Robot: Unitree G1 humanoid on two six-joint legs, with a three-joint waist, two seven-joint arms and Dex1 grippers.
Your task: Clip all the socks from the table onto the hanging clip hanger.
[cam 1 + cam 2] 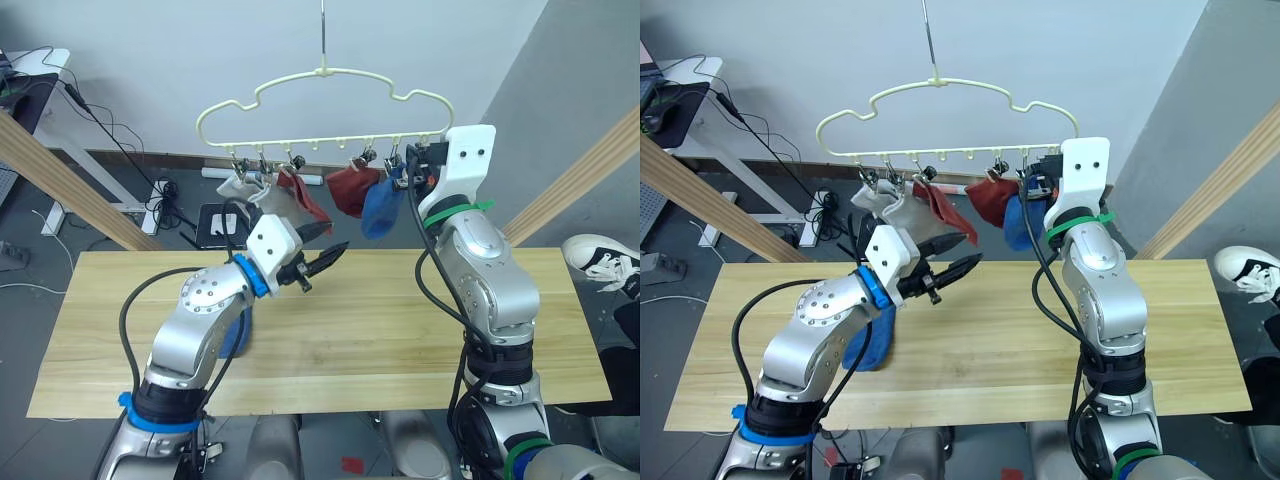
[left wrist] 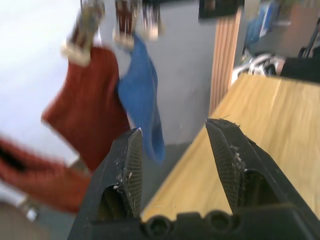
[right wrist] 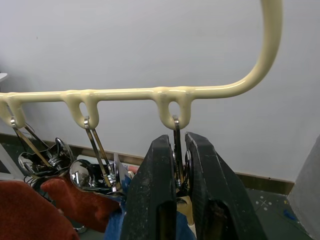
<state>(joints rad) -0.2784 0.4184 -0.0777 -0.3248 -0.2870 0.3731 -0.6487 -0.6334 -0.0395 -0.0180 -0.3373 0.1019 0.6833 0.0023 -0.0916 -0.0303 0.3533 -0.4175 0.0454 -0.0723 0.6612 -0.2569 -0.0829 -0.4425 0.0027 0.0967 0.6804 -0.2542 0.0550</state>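
Desk nearly bare; last blue sock at 7 o'clock, tucked under left forearm. Clip hanger at 12, five socks hung. Right end effector pinched on end clip, holding it. Left end effector apart, empty, nearer the sock: down and back toward 7.
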